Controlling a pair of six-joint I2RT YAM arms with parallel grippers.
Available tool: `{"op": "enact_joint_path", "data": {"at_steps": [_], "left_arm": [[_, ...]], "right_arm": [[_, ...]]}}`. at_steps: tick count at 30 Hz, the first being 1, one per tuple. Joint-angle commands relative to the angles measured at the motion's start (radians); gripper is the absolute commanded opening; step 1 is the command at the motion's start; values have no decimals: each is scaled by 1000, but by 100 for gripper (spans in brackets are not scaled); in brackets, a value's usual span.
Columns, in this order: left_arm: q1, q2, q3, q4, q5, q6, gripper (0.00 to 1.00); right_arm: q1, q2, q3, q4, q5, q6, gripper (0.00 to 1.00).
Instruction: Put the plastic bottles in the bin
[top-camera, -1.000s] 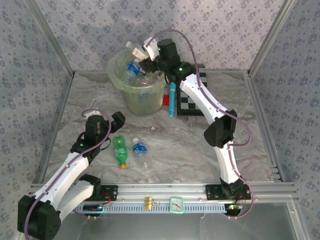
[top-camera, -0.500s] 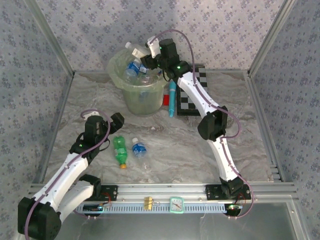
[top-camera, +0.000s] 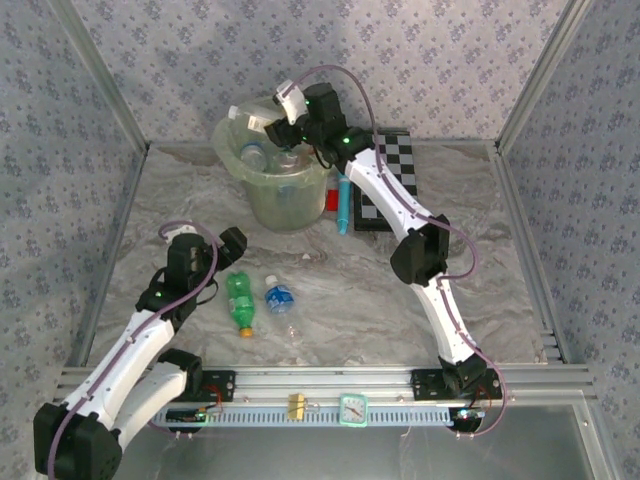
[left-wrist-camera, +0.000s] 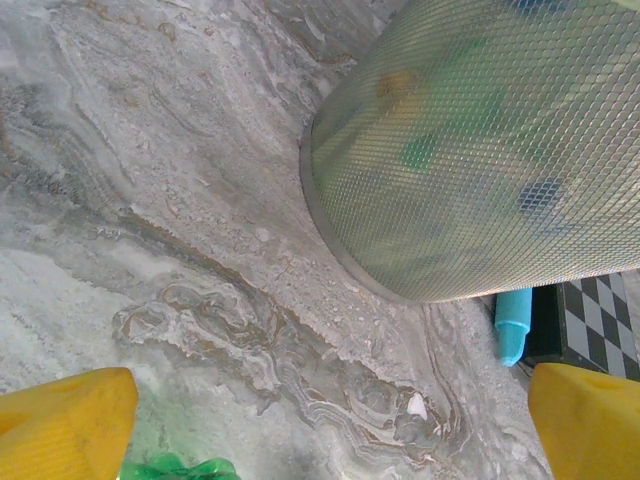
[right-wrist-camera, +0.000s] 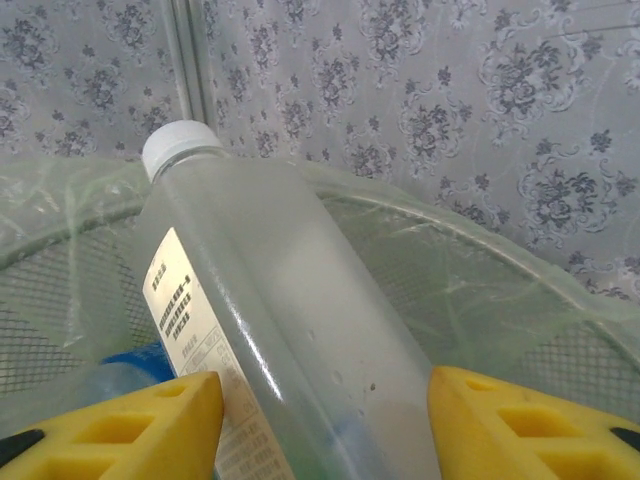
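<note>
Right gripper pinching clear bottle over bin, base cut off, left gripper spread

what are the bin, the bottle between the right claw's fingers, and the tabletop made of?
Bin: fine wire mesh, metal by the look, with a translucent pale-green plastic liner; contents show through as blurs.
Bottle: thin clear plastic, glossy; the body is see-through, with bright streaks along its side.
Cap: white, opaque, probably plastic.
Tabletop: matte, grey marble veining; real stone or printed sheet, can't tell.
</note>
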Motion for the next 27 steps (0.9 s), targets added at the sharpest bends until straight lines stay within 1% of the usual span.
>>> {"op": "enact_joint_path", "data": {"at_steps": [1,3,6,12,14,18,22,27], "left_arm": [[6,-15,17,-55,-9,6,100],[7,-18,26,-84,-10,11,100],[7,-18,36,-128,-10,16,100],[7,-21,38,-186,11,16,100],[7,-22,41,-208,16,13,100],[5,-20,44,-238,24,9,100],[3,-10,46,-262,38,6,100],[-15,18,43,-287,48,-4,100]], "right_arm": [[9,-76,-5,-55,26,-11,63],[9,-121,-29,-54,37,-9,67],[10,-225,-135,-14,48,-5,75],[6,-469,-438,123,83,20,87],[1,-547,-532,155,90,31,90],[-20,-680,-704,191,89,90,100],[-43,-824,-923,248,79,150,100],[-50,-992,-1196,334,127,232,100]]}}
